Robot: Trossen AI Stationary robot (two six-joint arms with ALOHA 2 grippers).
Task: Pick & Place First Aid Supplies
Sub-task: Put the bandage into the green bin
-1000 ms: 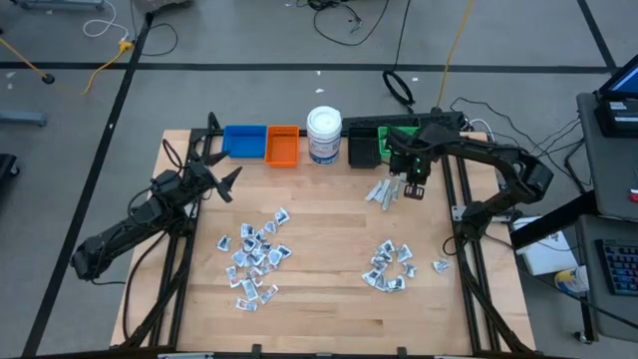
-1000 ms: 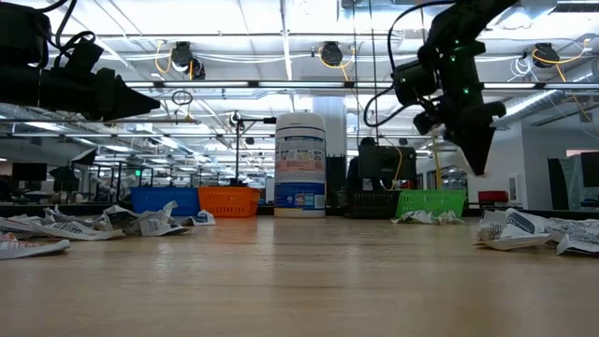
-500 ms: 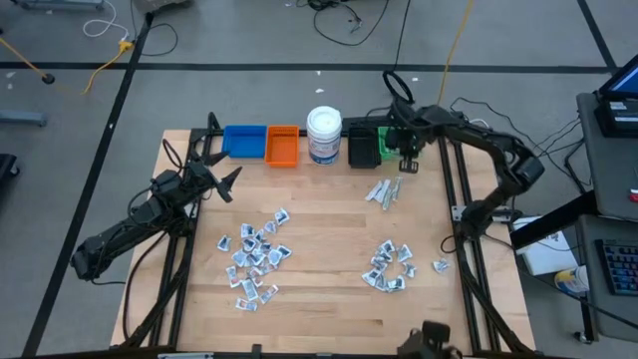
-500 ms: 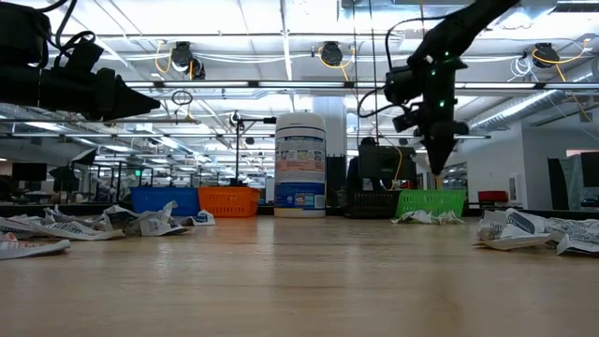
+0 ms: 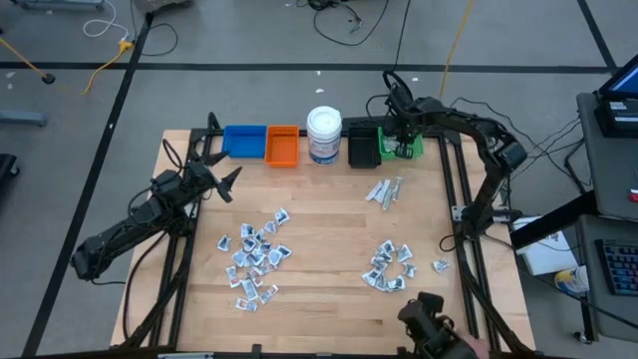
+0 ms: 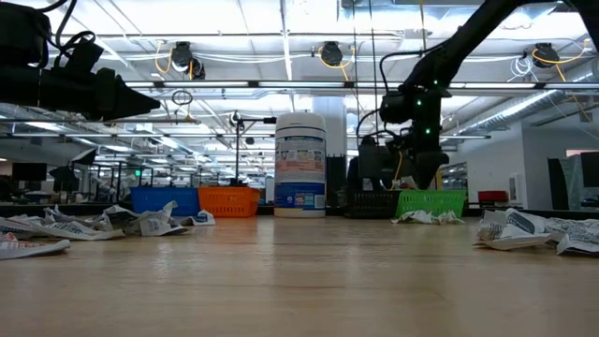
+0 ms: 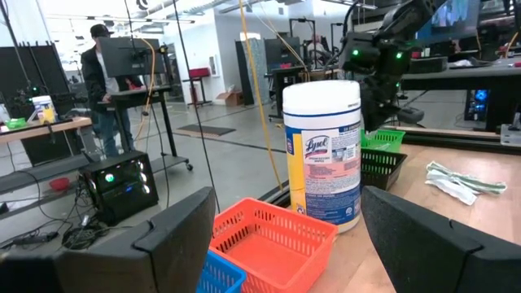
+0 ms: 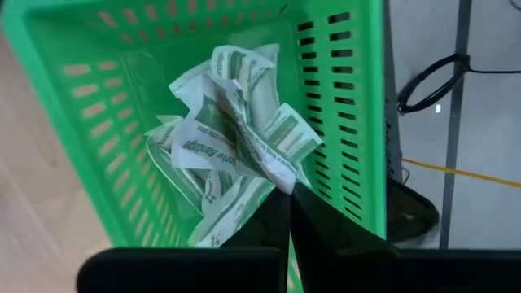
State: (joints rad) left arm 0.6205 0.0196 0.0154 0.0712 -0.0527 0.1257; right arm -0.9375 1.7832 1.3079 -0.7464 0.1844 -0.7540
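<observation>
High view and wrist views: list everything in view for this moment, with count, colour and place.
Packets: many, white and light-blue; two heaps, table's left-centre and right-centre, a few mid-right.
Green bin: one, back right; green-printed packets inside.
Black bin: one, beside green bin.
Jar: one, white, blue label, back centre.
Orange bin: one, left of jar.
Blue bin: one, left of orange bin.
Person: one, dark clothes, background.
Left gripper: open, hovering left.
Right gripper: shut, over green bin.
</observation>
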